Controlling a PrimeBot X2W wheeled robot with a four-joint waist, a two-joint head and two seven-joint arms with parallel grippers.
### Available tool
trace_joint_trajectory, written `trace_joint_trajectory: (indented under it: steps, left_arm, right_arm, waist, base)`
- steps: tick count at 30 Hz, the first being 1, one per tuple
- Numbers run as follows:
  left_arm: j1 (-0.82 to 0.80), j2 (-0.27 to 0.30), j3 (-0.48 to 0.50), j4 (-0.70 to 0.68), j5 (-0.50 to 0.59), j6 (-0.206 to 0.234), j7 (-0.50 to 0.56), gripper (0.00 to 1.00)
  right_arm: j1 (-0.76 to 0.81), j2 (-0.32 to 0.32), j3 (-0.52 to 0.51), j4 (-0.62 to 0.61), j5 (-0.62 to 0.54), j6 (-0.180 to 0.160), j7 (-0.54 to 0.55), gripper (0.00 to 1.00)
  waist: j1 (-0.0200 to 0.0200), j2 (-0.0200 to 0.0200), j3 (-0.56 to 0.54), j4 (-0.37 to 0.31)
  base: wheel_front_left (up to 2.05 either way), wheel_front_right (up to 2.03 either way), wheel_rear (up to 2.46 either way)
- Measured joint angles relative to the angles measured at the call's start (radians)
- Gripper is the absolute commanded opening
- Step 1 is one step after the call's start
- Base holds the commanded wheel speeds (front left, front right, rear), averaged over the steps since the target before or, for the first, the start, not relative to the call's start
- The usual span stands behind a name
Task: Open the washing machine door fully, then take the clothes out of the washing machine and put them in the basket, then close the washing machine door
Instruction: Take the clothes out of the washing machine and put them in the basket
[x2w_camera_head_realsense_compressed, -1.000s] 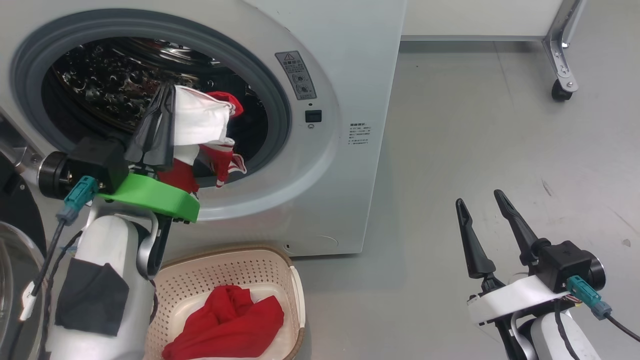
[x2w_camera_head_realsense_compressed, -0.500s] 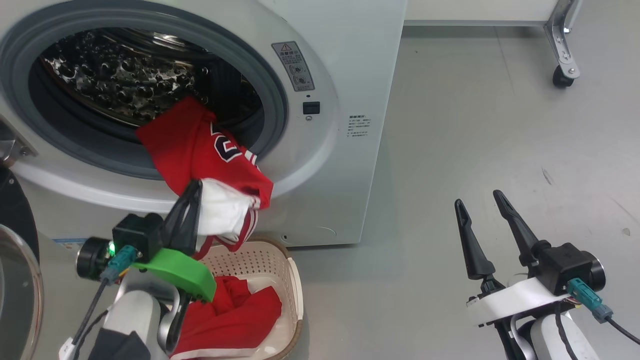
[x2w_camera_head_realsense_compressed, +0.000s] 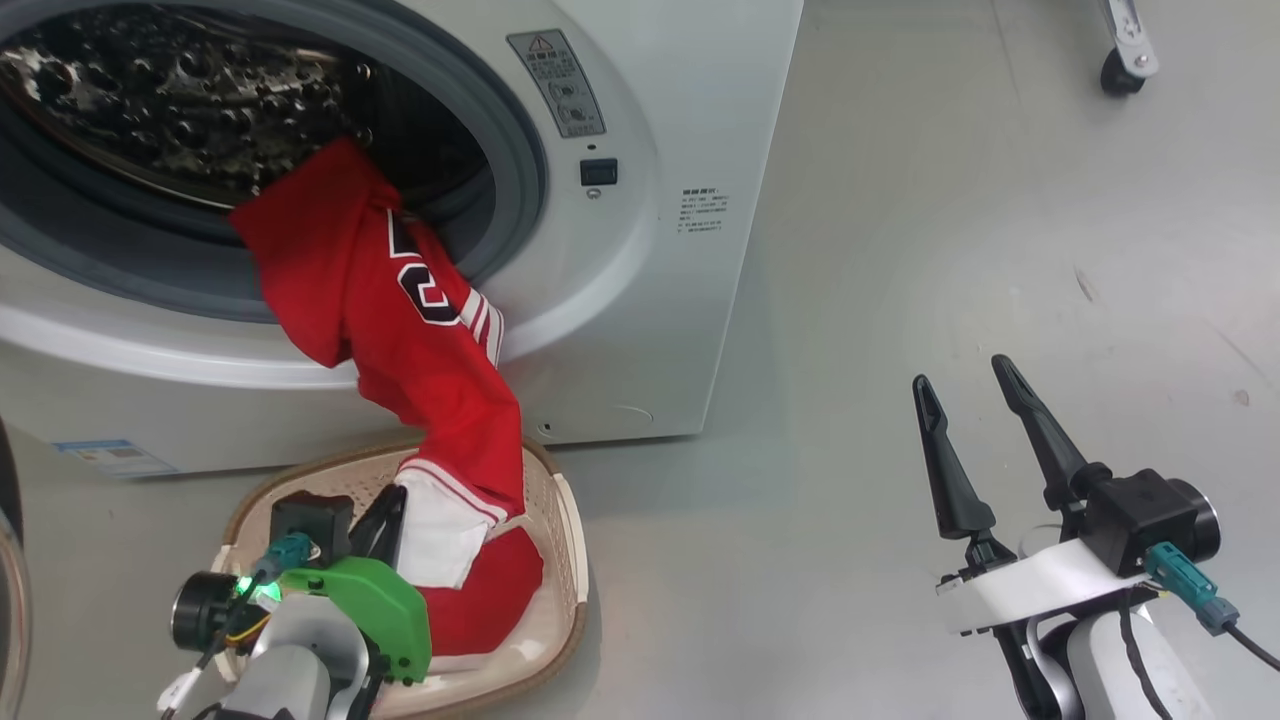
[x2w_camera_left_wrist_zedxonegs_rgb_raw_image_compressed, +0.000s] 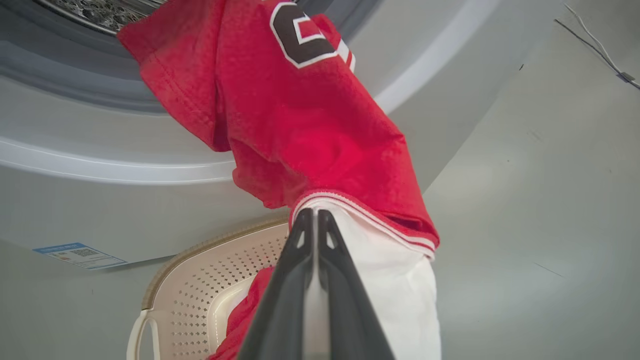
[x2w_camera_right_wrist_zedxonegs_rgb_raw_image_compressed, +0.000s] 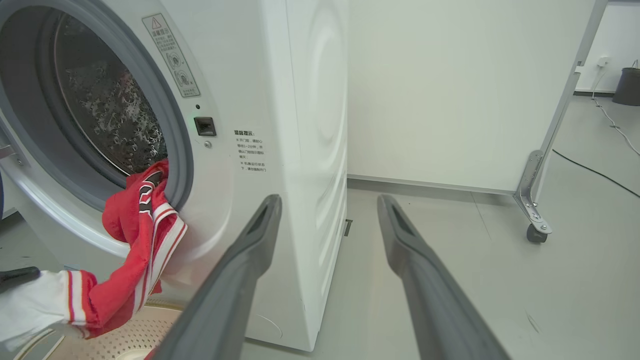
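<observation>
left hand (x2w_camera_left_wrist_zedxonegs_rgb_raw_image_compressed: 310, 215) pinches the white hem of the red garment (x2w_camera_head_realsense_compressed: 400, 330) low over the basket (x2w_camera_left_wrist_zedxonegs_rgb_raw_image_compressed: 200, 285), while its top hangs out of the washing machine (x2w_camera_head_realsense_compressed: 650, 300). let go now, the cloth could snag there or spill over the rim.

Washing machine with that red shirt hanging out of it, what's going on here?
The robot is unloading the washing machine. Its left gripper is shut on the white end of a red garment and is down over the basket, while the garment's other end hangs on the drum opening. More red cloth lies in the basket. The right gripper is open and empty off to the side.
</observation>
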Motion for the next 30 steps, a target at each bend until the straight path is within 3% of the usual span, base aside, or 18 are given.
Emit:
trace_joint_trajectory:
  steps: [14, 20, 30]
  left_arm:
    - [-0.026, 0.030, -0.021, 0.186, 0.044, 0.028, 0.098, 0.00]
    - [-0.046, 0.074, -0.011, 0.280, 0.068, 0.053, 0.123, 0.00]
    - [-0.145, 0.048, 0.001, 0.324, 0.056, 0.065, 0.114, 0.00]
  right_arm:
    - [-0.057, -0.012, 0.005, -0.032, 0.000, 0.002, 0.004, 1.00]
    - [-0.089, -0.012, 0.009, -0.036, 0.000, 0.002, 0.004, 1.00]
    - [-0.119, -0.011, 0.002, -0.036, 0.000, 0.002, 0.004, 1.00]
  waist:
    - [0.0000, 0.0000, 0.136, -0.038]
    - [0.0000, 0.0000, 0.194, -0.061]
    - [0.0000, 0.0000, 0.274, -0.097]
  base:
    - [0.00, 0.00, 0.00]
    - [0.00, 0.00, 0.00]
    - [0.00, 0.00, 0.00]
